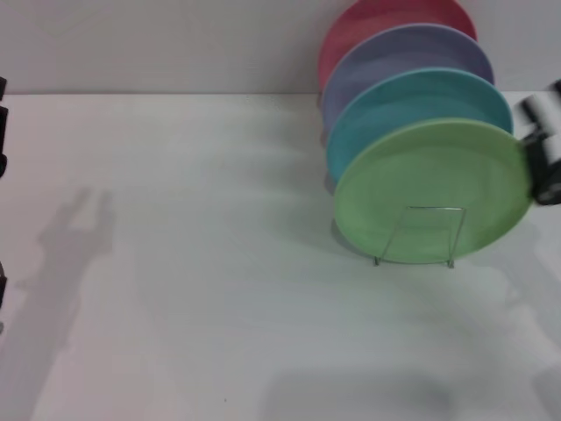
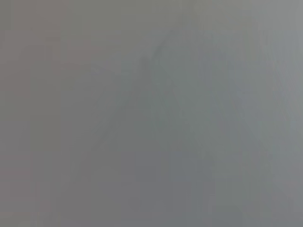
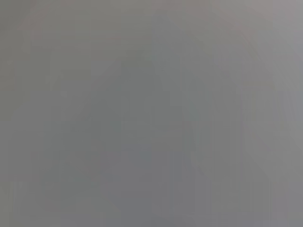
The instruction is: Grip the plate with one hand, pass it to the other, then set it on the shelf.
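Already racked, by the look of it: light green plate (image 1: 432, 189) standing on edge at the front of the row, leaning back against the teal plate (image 1: 419, 101), with lavender plate (image 1: 405, 58) and red plate (image 1: 390, 22) stacked behind. Front loop of the wire shelf (image 1: 427, 232) visible across the green plate's lower face, feet on the white table (image 1: 175, 263).

Right gripper (image 1: 545, 149) at the far right edge of the head view, touching or just beside the green plate's rim; cannot tell whether spread, pressed together or pinching the rim, too much cut off. Left gripper (image 1: 3, 123) only a dark sliver at the left edge, well apart from the rack; fingers not readable either. Both wrist views blank grey, nothing usable.

Risks from here:
- Withdrawal dragging the rim sideways if contact remains; plate rolling out of the slim loop or sliding forward onto the table.
- Nudge passing through the row; four plates leaning on one another, light rack probably easy to shift or tip.
- Release while the plate's foot sits ahead of the wire rather than behind it; possibly the case, lower edge hard to judge.
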